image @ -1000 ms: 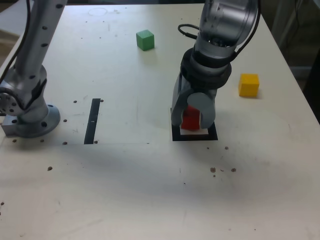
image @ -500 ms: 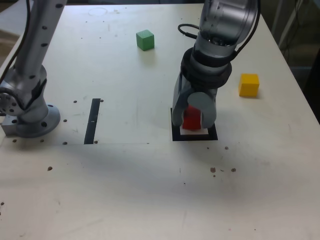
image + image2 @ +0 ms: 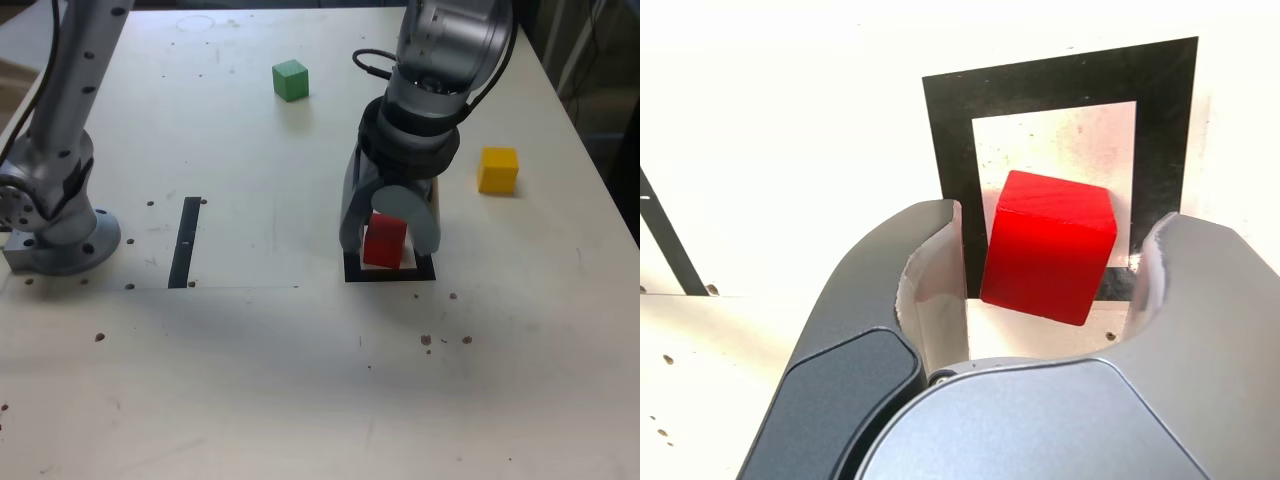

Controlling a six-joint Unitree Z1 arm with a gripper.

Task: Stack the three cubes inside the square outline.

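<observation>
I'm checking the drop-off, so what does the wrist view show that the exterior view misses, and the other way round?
The wrist view shows more clearly the gaps between the open claw and the red cube, and the outline's pale centre. Only the exterior view shows the green cube, the yellow cube and the arm's base. Both show the red cube inside the square outline between the jaws.

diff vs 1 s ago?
The gripper has opened its jaws and let go of the red cube, which now sits in the square outline with gaps on both sides. The arm hasn't visibly moved; green cube and yellow cube are unmoved.
</observation>
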